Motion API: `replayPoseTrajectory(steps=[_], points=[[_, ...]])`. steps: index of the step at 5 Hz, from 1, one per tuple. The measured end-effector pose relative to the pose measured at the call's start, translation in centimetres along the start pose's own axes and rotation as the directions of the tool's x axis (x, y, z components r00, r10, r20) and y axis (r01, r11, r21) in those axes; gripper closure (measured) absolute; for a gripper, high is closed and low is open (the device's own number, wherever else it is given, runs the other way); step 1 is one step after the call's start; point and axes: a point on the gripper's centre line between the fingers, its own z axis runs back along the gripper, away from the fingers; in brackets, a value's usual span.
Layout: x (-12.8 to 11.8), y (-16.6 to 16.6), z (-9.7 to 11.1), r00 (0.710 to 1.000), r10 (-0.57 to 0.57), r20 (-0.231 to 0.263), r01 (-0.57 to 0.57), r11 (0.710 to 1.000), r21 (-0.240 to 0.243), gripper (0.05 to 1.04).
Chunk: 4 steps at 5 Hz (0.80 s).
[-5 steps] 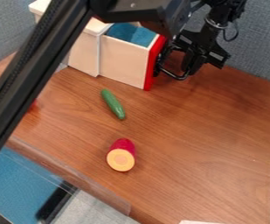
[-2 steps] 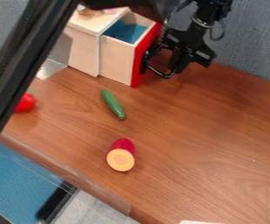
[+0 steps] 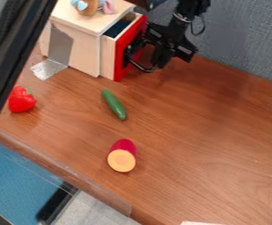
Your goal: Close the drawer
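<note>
Listing from largest down, I have:

Wooden tabletop [image 3: 191, 127], one, bearing everything below.

Black arm [image 3: 14, 48], one, crossing the left side. It has swung leftward, exposing more of the cabinet.

Pale cabinet [image 3: 88, 52], one, upper left, standing on the tabletop.

Drawer [image 3: 124, 50], one, red-fronted, in the cabinet's right side. It has slid further in, and less of its blue interior shows. I judge my push is working and most of the closing is done; a gap remains, so I should press on along the same line.

Gripper [image 3: 141, 57], one, black, at the red front, seemingly against it, having travelled inward with it. Whether it is spread or pressed together, I cannot tell.

Cut root [image 3: 121, 156], one, lying well apart from the drawer.

Strawberry [image 3: 21, 99], one, near the left side.

Cucumber [image 3: 114, 104], one, outside the drawer's path, I judge.

Brands, labels, writing: none legible to me.
</note>
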Motion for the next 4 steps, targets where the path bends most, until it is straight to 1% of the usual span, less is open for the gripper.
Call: replayPoseTrajectory(steps=[1, 2, 3, 4], points=[[0.0, 0.5, 0.0, 1.0, -0.01, 0.001, 0.01, 1.0, 0.001, 0.968], [-0.1, 2.3, 0.0, 1.0, 0.005, 0.003, -0.005, 1.0, 0.012, 0.968], [-0.1, 3.1, 1.1, 1.0, 0.004, 0.023, -0.005, 1.0, 0.023, 0.968], [-0.1, 3.4, 1.9, 0.999, -0.003, 0.044, 0.002, 1.0, 0.018, 0.932]])
